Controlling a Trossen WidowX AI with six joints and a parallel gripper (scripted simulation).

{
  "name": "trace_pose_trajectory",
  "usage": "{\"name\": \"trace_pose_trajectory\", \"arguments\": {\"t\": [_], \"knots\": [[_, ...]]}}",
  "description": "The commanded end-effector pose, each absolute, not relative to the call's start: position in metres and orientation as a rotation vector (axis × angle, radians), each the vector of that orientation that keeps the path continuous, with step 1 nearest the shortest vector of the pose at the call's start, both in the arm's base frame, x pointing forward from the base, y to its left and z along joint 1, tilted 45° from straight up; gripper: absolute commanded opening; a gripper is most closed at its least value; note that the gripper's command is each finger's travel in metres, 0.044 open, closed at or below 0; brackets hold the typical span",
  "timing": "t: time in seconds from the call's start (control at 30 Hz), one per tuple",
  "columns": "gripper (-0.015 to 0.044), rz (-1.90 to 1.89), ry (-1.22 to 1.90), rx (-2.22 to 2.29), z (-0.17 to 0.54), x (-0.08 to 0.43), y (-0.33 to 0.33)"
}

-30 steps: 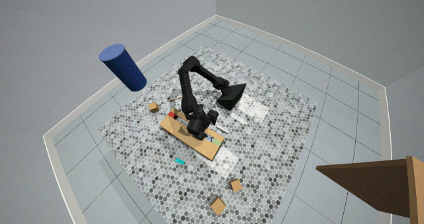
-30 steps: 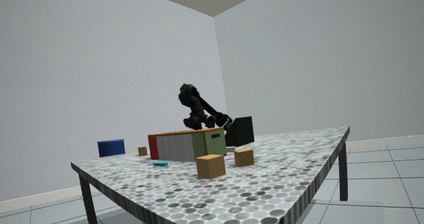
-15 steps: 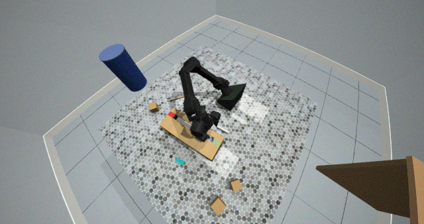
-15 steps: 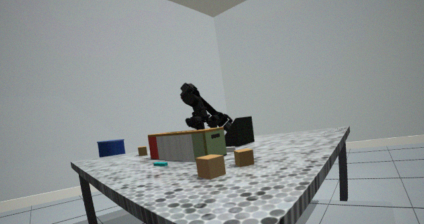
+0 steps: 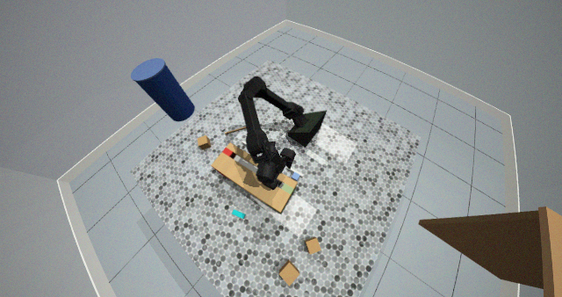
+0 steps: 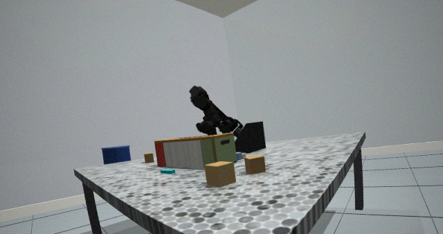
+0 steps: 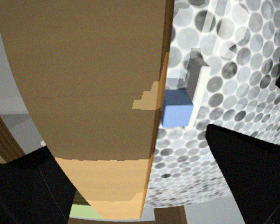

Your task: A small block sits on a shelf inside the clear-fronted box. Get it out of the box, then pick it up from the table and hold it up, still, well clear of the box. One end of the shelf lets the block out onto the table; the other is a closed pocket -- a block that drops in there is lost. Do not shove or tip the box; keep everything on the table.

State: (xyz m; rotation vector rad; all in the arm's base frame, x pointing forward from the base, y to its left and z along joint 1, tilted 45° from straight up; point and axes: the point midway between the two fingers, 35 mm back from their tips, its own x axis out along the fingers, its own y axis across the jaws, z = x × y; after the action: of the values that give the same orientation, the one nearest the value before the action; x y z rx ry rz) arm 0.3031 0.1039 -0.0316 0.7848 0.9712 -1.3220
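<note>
The small blue block [image 5: 296,177] [image 6: 239,156] [image 7: 177,114] is outside the box, on the table beside the box's green end. In the wrist view it sits between the box's long side and a low white strip [image 7: 202,95], and appears to touch or nearly touch both. The box [image 5: 239,177] [image 6: 183,155] [image 7: 86,75] stands upright, with a wooden top, a red end and a green end. My gripper [image 7: 149,133] is open and empty, above the box, its fingers spread wide on either side of the box in the wrist view. Its fingertips are hidden in the top and exterior views.
Wooden cubes stand on the table: one [image 5: 204,142] [image 6: 149,158] past the red end, two [image 5: 313,245] [image 5: 289,272] [image 6: 255,165] [image 6: 220,174] on the front side. A cyan piece [image 5: 238,213] [image 6: 167,171] lies before the box. A thin brown stick [image 5: 235,130] lies behind it.
</note>
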Motion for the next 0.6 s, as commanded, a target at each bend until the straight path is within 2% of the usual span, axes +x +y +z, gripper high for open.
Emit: {"name": "trace_pose_trajectory", "arguments": {"t": [0.0, 0.13, 0.4, 0.53, 0.57], "knots": [[0.0400, -1.318, 0.971, 0.795, -0.018, 0.305, 0.120], [0.0400, -1.317, 0.972, 0.790, 0.010, 0.302, 0.144], [0.0400, -1.310, 0.973, 0.782, 0.009, 0.302, 0.142], [0.0295, -1.131, 1.039, 0.683, 0.016, 0.310, 0.158], [0.0285, -1.082, 1.072, 0.613, 0.015, 0.309, 0.158]]}}
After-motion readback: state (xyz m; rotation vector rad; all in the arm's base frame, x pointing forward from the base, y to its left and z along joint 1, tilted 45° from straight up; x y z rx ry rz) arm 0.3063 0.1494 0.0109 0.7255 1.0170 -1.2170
